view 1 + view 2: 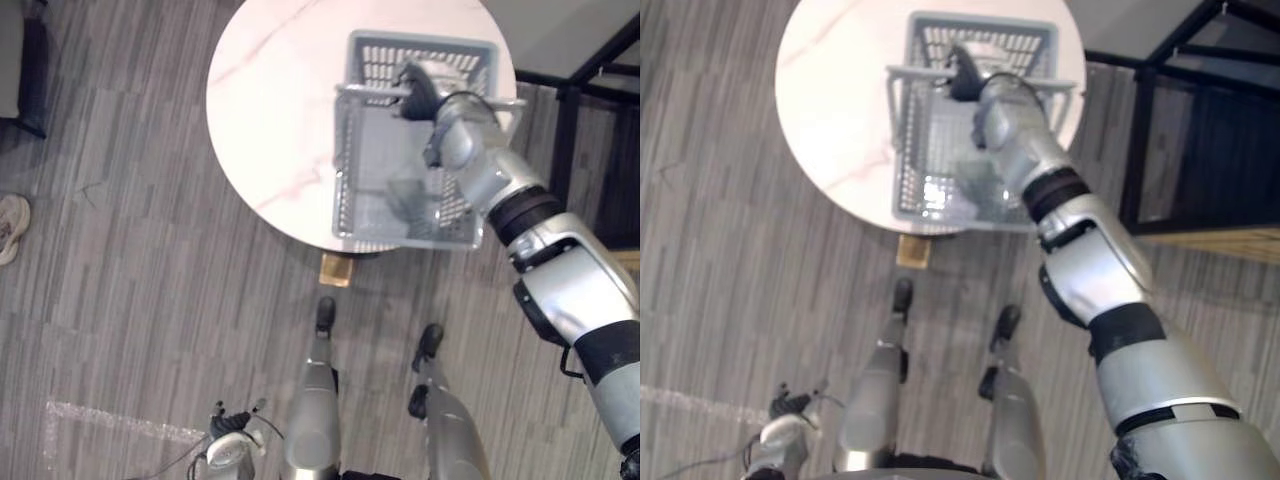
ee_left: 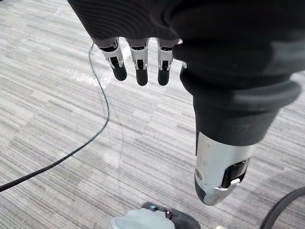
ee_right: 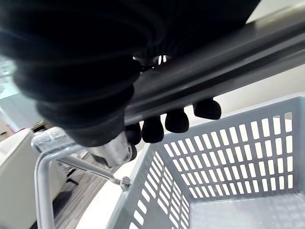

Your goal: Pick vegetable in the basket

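Observation:
A grey perforated plastic basket [image 1: 345, 170] stands on the round white marble table [image 1: 265, 100]. Its metal handle [image 3: 228, 52] is raised across the far end. My right hand [image 1: 420, 85] reaches over the basket, and its dark fingertips [image 3: 178, 119] are curled round that handle. Something pale and glossy [image 1: 940, 190] lies in the basket's near part; I cannot tell what it is. My left hand [image 2: 138, 62] hangs low over the carpet, fingers straight and holding nothing.
A black metal frame [image 1: 590, 90] stands right of the table, close to my right arm. A pale shoe [image 1: 12, 225] lies on the floor at the far left. Dark furniture [image 1: 30, 70] sits in the upper left corner.

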`<state>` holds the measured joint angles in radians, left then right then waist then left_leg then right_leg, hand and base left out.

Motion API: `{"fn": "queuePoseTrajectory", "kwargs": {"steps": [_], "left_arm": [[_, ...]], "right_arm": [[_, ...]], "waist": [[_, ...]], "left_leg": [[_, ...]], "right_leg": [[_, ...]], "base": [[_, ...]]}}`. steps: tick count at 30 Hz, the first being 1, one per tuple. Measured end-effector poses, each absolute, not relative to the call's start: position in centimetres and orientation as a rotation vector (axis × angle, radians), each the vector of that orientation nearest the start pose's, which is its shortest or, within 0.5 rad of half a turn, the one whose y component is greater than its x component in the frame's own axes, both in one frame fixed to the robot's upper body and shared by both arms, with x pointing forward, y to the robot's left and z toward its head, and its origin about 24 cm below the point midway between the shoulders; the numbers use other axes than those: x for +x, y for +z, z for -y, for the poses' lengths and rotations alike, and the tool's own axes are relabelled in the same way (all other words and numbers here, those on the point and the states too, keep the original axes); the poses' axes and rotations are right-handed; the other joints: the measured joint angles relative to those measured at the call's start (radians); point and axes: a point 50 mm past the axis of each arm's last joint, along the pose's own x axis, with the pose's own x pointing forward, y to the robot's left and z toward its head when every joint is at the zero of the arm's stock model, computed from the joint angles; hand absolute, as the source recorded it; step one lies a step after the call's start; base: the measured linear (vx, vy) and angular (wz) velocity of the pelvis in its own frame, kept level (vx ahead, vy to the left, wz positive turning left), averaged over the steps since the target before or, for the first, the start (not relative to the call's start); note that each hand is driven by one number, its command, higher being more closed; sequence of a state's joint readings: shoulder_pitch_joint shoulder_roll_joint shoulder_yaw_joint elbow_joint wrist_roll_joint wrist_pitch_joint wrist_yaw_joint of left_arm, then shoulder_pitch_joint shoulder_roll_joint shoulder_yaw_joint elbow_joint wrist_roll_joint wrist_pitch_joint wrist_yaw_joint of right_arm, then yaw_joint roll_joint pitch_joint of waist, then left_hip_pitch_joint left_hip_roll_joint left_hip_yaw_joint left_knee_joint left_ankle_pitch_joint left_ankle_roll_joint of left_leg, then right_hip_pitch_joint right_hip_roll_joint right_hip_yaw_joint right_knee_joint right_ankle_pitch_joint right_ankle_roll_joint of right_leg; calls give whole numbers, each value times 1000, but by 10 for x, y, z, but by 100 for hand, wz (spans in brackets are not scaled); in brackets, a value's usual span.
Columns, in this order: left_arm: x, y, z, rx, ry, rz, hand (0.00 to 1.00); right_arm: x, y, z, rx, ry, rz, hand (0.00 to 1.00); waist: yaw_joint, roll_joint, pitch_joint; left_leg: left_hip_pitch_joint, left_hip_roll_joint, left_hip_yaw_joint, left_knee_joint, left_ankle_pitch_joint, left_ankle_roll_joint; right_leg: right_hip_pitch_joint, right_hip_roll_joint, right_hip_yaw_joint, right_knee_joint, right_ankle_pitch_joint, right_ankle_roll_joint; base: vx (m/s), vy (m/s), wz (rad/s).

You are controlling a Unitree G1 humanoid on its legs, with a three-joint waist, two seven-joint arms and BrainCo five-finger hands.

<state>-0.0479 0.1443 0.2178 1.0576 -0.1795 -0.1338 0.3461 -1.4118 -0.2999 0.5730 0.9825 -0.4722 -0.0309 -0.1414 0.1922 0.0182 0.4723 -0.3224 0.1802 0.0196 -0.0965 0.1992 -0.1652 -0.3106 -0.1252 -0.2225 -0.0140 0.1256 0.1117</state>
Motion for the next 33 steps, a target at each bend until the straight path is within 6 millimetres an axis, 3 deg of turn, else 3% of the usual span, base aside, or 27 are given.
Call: {"fn": "queuePoseTrajectory", "kwargs": {"steps": [5,8,10,13,16,20,22,23,25,31,33], "left_arm": [[138,-133,-254,-9,734,-876,0],[131,-136,-257,7,752,-912,0],[129,-137,-256,21,743,-930,0],[113,-141,-258,59,738,-974,0],[98,-145,-259,90,734,-1024,0],[84,-148,-259,121,730,-1061,0],[77,-152,-254,116,722,-1095,0],[76,-153,-253,114,721,-1102,0],[69,-155,-249,112,715,-1132,0],[64,-158,-246,130,673,-1164,0],[63,-159,-243,160,621,-1174,0]], "right_arm": [[391,292,12,-1264,216,742,100],[371,287,-15,-1248,326,866,100],[360,276,-26,-1244,398,909,100],[340,242,-42,-1244,570,939,100],[323,209,-48,-1231,718,925,100],[308,175,-37,-1209,858,872,100],[302,145,-17,-1213,920,784,100],[301,140,-13,-1219,934,765,100],[293,110,14,-1244,990,653,100],[272,64,76,-1206,978,409,100],[265,53,94,-1181,941,338,100]], "waist": [[1,-19,-10],[-4,-61,-42],[-6,-87,-62],[-36,-121,-139],[-57,-124,-200],[-99,-122,-255],[-115,-120,-287],[-116,-119,-289],[-142,-117,-324],[-167,-102,-359],[-190,-90,-367]], "left_leg": [[44,19,24,0,-10,-12],[77,27,40,0,-20,-24],[109,29,57,0,-33,-27],[145,27,85,0,-55,-24],[180,25,122,-1,-69,-23],[210,28,162,-4,-77,-19],[233,30,185,-4,-83,-18],[240,31,188,-5,-85,-17],[243,35,197,-6,-89,-18],[276,49,252,-4,-102,-24],[280,49,262,-3,-104,-24]], "right_leg": [[29,16,16,5,-3,-5],[43,23,33,20,-10,-13],[64,25,49,19,-11,-14],[84,24,74,15,-12,-14],[95,23,112,11,-13,-12],[109,30,143,-5,-10,-5],[119,35,166,-9,-10,-4],[123,36,170,-10,-9,-4],[124,42,180,-18,-9,-2],[124,62,229,-21,-7,-2],[123,63,235,-24,-4,-5]], "base": [[-1,-25,-11],[18,-26,-19],[27,-6,-20],[30,9,-20],[37,15,-32],[14,2,-29],[22,-4,-29],[25,-5,-24],[21,-7,-15],[28,-13,-26],[25,-8,-15]]}}
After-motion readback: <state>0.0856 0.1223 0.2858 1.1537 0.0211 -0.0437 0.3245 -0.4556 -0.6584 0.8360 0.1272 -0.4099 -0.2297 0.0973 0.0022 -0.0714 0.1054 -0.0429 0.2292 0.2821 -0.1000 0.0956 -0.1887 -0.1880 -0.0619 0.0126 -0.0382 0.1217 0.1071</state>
